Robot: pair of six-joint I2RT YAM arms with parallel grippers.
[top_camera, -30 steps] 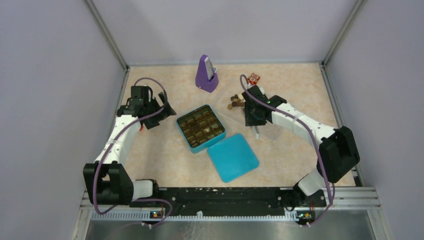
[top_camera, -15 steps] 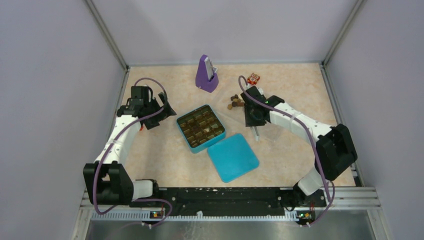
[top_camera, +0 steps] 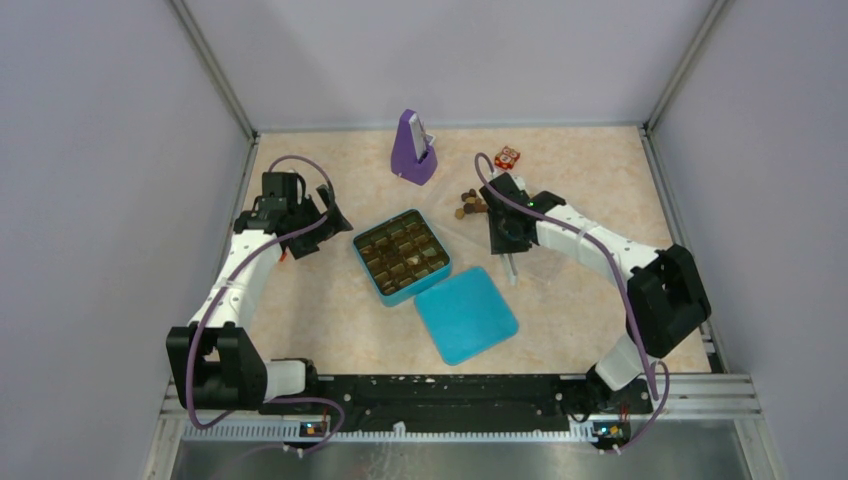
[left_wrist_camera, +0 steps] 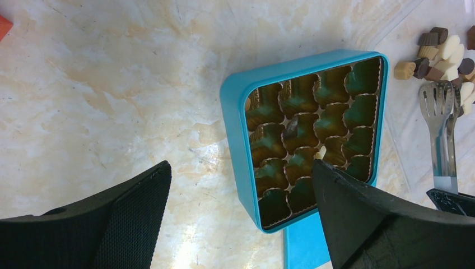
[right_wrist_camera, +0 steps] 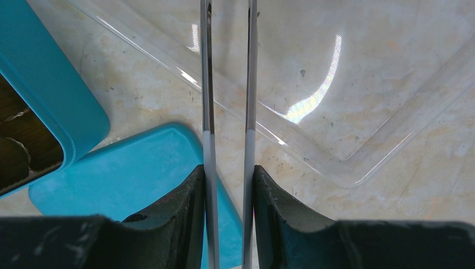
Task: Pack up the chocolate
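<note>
Left jaws wide, right jaws pinching metal tongs — tips beside loose chocolate

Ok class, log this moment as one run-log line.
left jaws: open | right jaws: shut on tongs | tongs tips: by chocolate pile | box: lid off, mostly unfilled

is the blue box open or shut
Open: the blue box shows its inner cups, and its lid lies flat beside it.

Chocolate: loose pile of small dark brown, light brown and cream pieces, far side, right of centre, on a clear tray. Two more sit in cups of the blue box: one dark, one cream.
</note>
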